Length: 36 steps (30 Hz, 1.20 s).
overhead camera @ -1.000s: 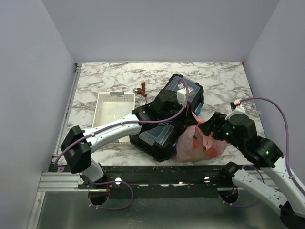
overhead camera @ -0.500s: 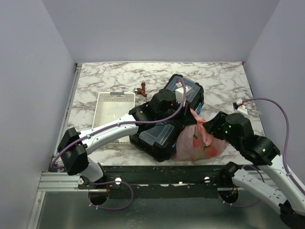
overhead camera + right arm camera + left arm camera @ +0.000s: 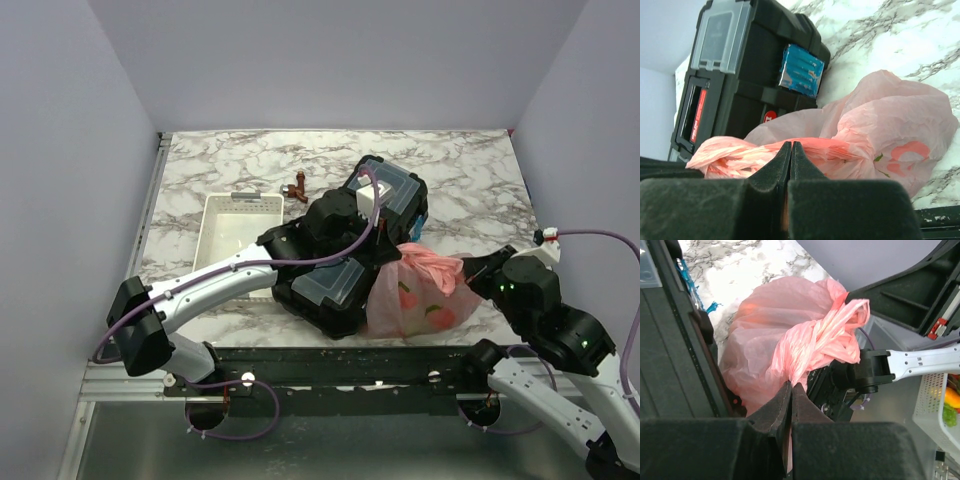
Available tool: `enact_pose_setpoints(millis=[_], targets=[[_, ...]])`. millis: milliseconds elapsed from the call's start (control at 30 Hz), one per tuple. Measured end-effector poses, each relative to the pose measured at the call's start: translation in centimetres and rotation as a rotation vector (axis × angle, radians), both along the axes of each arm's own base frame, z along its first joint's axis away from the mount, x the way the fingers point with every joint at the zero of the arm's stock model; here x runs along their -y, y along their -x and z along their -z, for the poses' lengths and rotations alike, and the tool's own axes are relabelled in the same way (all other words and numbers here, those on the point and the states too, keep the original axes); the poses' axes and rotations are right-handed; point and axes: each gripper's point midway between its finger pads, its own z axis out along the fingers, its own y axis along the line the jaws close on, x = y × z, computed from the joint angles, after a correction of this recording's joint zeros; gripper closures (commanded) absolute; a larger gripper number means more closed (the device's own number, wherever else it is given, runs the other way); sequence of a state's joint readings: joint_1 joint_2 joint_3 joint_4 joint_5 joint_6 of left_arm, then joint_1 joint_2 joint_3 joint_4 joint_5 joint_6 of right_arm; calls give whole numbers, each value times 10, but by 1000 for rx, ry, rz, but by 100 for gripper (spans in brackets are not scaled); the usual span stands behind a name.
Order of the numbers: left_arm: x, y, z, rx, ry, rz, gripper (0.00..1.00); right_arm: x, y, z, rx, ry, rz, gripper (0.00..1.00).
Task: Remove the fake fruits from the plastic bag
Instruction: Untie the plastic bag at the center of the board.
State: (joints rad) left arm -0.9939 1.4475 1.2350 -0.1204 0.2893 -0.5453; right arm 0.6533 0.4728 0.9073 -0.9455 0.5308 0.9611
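Marbled tabletop (image 3: 230, 165) carries the plastic bag (image 3: 420, 295), touching the toolbox (image 3: 398, 187) on its right. Clenched, the left gripper (image 3: 791, 387) and right gripper (image 3: 790, 147) pinch its twisted handles. Opening step, probably: next, pull the 2 grips apart; fake fruits unseen.

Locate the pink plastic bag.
In the top view, the crinkly pink plastic bag sits at the near edge of the marble table, right of centre, beside the black toolbox.

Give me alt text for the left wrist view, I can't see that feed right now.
The left gripper is shut on a twisted handle of the pink plastic bag, which bulges across the middle of the frame, marble table behind it. A black toolbox fills the left edge.
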Motion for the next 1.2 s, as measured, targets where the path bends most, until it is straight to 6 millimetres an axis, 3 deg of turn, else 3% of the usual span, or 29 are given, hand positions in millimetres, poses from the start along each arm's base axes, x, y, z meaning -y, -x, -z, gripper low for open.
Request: enact_pose_setpoints(millis=[300,467,833,1000,1167,1200], targets=[[-27,12,-5,39,-26,-1,100,8,-7,-5,10,20,64,99],[-31,14,0,34,-50,2,100,9,-10,-5,0,31,80,99],[-43,-4,4,49,-79,-73,100,36,-2,-13,34,8,208,99],[-47,-6,7,57,-88,-79,81,38,-2,-11,31,12,223,99],[-47,-6,8,89,-97,-59,50,32,-4,-13,35,23,184,99],[-47,-5,7,95,-97,-55,36,31,-4,-14,38,24,179,99]])
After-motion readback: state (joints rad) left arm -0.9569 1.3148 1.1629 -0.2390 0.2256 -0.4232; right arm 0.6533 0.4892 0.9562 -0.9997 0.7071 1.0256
